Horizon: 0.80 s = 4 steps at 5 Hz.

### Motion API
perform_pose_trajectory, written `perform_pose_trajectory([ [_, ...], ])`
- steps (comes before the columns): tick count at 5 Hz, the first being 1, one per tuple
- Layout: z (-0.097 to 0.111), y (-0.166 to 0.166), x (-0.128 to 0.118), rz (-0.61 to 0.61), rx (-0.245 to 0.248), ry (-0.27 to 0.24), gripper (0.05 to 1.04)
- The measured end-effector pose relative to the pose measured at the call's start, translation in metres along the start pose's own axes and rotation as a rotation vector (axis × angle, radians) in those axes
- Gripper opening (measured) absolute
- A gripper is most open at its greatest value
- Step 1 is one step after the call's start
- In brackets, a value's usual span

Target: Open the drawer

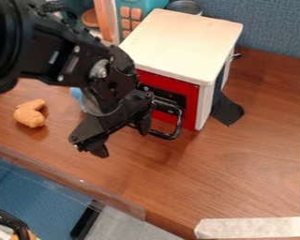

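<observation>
The wooden table (240, 173) spanned the scene, its near left edge crossed by a clear strip. The black arm (58, 56) entered from the far left, its upper part cut off. Right of it stood the white-topped cabinet (183, 42), with the arm overlapping its left side. Its red drawer (191, 101) faced near and left, apparently flush with the frame, though its left part was hidden behind the arm. The gripper (122, 141) hung before the drawer with its fingers spread wide and nothing seen between them; one stood to the near left over the table, the other just beside the black handle (171, 136). Whether that finger touched the handle could not be told. Pale tape (259, 228) lay at near right, cut off by the view's edge. The teal toy (143, 5) at the far left was likewise cut off. The orange toy (30, 115) lay at left; a blue thing (77, 96), mostly concealed behind the gripper, was unidentifiable.
</observation>
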<state>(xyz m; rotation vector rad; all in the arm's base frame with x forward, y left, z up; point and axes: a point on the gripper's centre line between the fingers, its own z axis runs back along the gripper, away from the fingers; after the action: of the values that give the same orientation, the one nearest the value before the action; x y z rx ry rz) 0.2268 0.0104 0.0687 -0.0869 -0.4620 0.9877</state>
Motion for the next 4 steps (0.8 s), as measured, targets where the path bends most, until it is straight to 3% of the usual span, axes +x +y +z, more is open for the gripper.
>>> perform_pose_trajectory([
  [4, -0.020, -0.013, 0.002, 0.157, 0.013, 0.014, 1.001],
])
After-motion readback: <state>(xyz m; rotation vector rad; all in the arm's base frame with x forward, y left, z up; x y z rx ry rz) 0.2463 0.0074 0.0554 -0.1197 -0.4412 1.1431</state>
